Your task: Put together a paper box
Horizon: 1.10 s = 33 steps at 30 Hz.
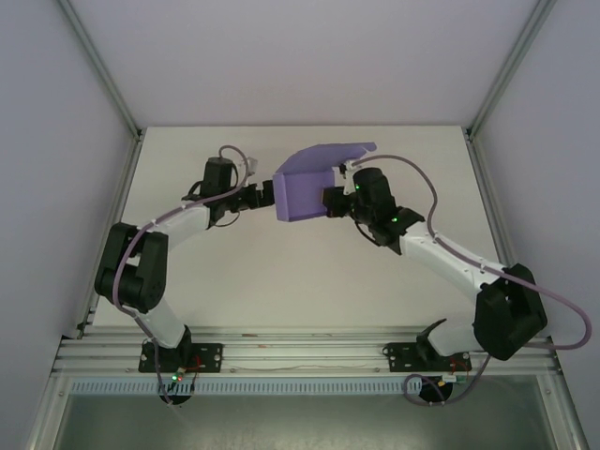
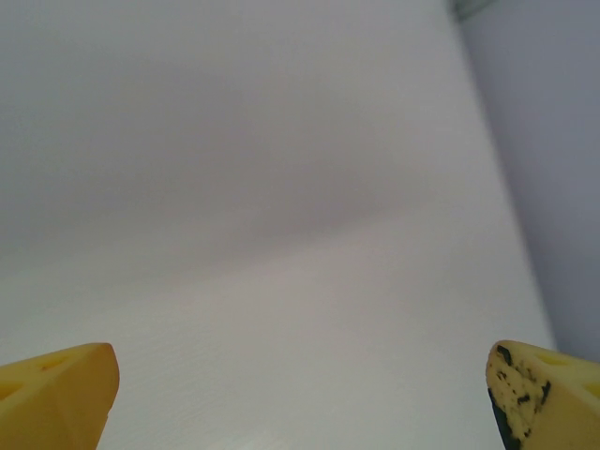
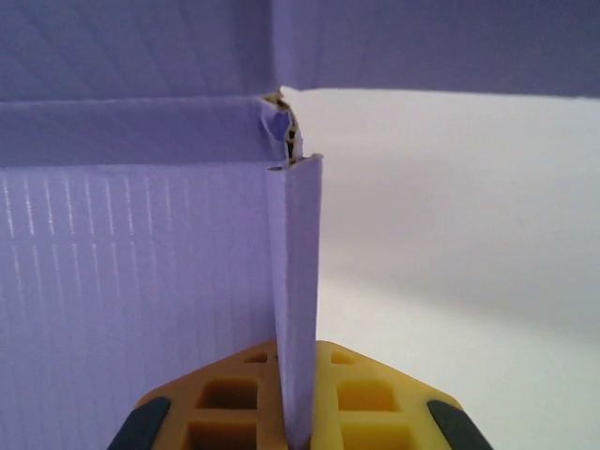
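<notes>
Paper box (image 1: 302, 192) sits over the middle of the table (image 1: 281, 281) between the 2 grippers, its long axis seemingly running away from the bases. The right gripper (image 1: 330, 201) is clamped on its upright right wall. The left gripper (image 1: 267, 195), fingers spread wide, waits just beside its left edge. Lavender card, half-folded, 1 flap (image 1: 339, 151) raised behind.

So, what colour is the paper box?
The paper box is lavender-purple with faint parallel ribs; best seen in the right wrist view.

Lighting even and diffuse; soft shadows on table (image 1: 281, 272). Left wrist view washed out, low contrast. Right wrist foreground slightly blurred.
</notes>
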Tool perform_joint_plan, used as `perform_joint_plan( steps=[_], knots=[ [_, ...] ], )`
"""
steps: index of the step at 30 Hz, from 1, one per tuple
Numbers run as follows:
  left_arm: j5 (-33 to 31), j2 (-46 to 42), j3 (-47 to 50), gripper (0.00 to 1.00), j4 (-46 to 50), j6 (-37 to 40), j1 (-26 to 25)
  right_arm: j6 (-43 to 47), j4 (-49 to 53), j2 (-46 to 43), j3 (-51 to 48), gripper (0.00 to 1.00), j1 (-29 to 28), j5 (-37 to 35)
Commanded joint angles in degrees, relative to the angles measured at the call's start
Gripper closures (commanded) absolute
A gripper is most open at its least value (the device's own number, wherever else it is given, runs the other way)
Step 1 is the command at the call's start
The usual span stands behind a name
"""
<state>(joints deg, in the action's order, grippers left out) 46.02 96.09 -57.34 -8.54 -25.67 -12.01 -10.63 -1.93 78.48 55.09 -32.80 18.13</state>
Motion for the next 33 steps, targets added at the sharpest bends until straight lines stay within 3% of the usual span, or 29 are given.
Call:
perform_joint_plan(
  steps=[1, 8, 11, 15, 19, 20, 23, 26, 33],
  knots=[
    [15.06, 0.33, 0.68, 0.00, -14.71, -1.97, -2.56, 1.63, -7.21, 0.36, -2.71, 1.00, 0.05, 6.49],
    [18.68, 1.02, 0.39, 0.00, -17.74, -1.01, -6.02, 3.94, -8.32, 1.87, -2.77, 1.00, -0.56, 7.82],
    [19.88, 2.19, -0.96, 0.00, -17.95, -0.87, -6.78, 5.46, -7.16, 2.71, -2.33, 1.00, -1.96, 3.97],
    [20.53, 2.72, -2.00, 0.00, -20.00, -2.26, -7.33, 3.94, -2.45, 5.32, 0.29, 1.00, -4.00, -9.52],
    [19.70, 2.19, -3.45, 0.01, -17.32, -0.16, -8.01, -0.80, 8.19, 10.95, 6.65, 1.00, -7.31, -29.97],
    [19.51, 2.08, -3.65, 0.01, -16.93, 0.42, -8.22, -2.08, 9.26, 12.14, 7.54, 1.00, -7.98, -32.75],
    [17.54, 1.74, -4.40, 0.01, -13.75, 2.04, -8.36, -2.89, 9.06, 13.94, 8.55, 1.00, -8.35, -32.43],
    [11.00, 1.35, -5.29, 0.00, -7.49, 4.18, -8.08, -2.37, 7.25, 11.52, 7.67, 1.00, -8.47, -31.38],
    [-15.40, 0.92, -6.14, 0.00, 9.61, 6.71, -4.26, -3.43, 13.51, -0.26, 4.57, 0.99, -6.32, -25.81]
  ],
)
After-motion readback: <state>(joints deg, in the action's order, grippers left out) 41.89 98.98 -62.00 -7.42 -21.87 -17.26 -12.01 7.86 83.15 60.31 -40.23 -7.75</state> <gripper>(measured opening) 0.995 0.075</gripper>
